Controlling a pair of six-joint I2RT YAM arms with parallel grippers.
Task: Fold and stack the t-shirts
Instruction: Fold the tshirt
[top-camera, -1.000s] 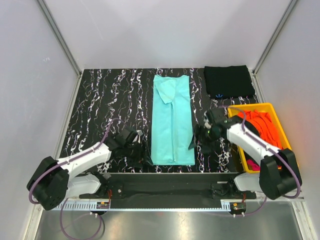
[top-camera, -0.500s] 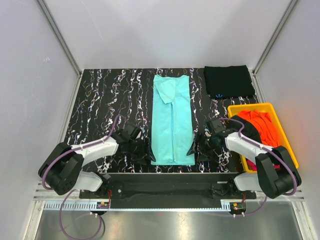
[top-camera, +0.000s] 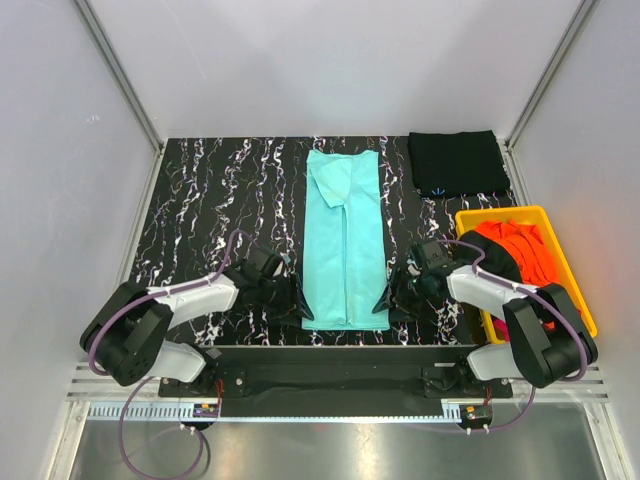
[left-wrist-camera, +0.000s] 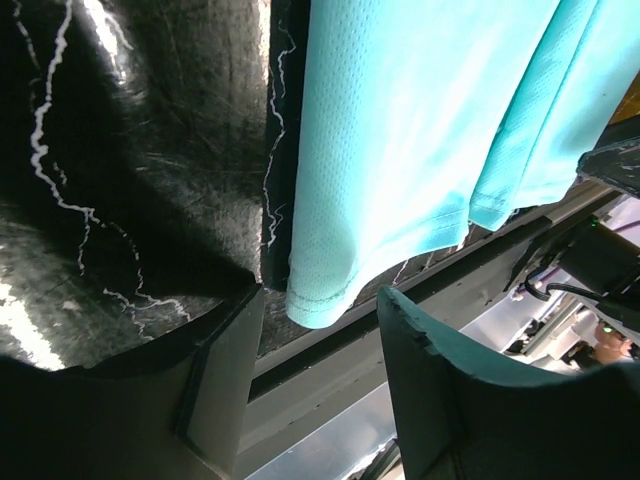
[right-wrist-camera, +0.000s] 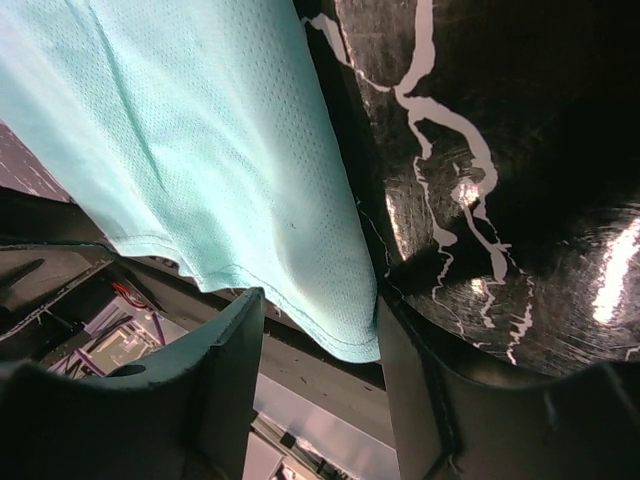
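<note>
One folded, one halfway

The black t-shirt (top-camera: 458, 163) lies folded at the far right of the surface (top-camera: 220, 200). The teal t-shirt (top-camera: 345, 240) is a long strip mid-surface, with both pairs of jaws standing apart astride its near hem corners. The orange t-shirt (top-camera: 525, 250) waits in the yellow bin (top-camera: 500, 214).

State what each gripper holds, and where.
Nothing gripped yet: left gripper and right gripper stand open around the near hem corners of the light teal t-shirt.
</note>
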